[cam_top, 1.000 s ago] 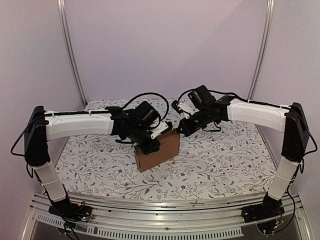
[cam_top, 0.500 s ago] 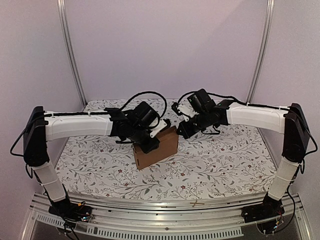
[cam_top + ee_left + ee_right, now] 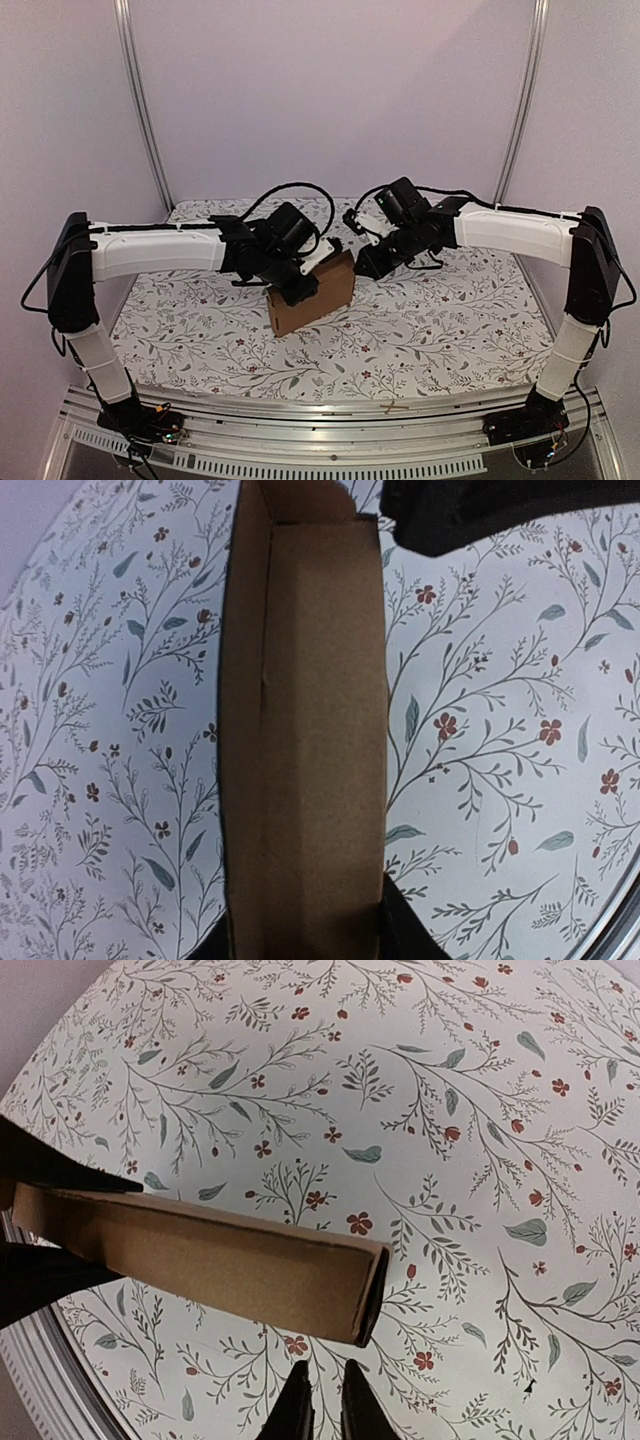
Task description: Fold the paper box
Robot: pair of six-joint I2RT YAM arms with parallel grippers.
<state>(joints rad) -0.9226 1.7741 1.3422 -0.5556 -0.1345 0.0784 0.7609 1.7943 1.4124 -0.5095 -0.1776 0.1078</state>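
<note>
Apparently the left gripper (image 3: 305, 942) pinches the paper box (image 3: 310, 297) upright on edge, so that its end is free. The right gripper (image 3: 322, 1405), fingers nearly pressed together, hovers beside that end, probably to press it.

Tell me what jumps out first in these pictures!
A brown paper box sits in the middle of the scene, pinched by the left gripper. The right gripper hangs close to the box's right end, over a flowery tablecloth.

One paper box (image 3: 312, 297), two arms (image 3: 150, 250) (image 3: 510, 232), one floral tablecloth (image 3: 450, 320).
</note>
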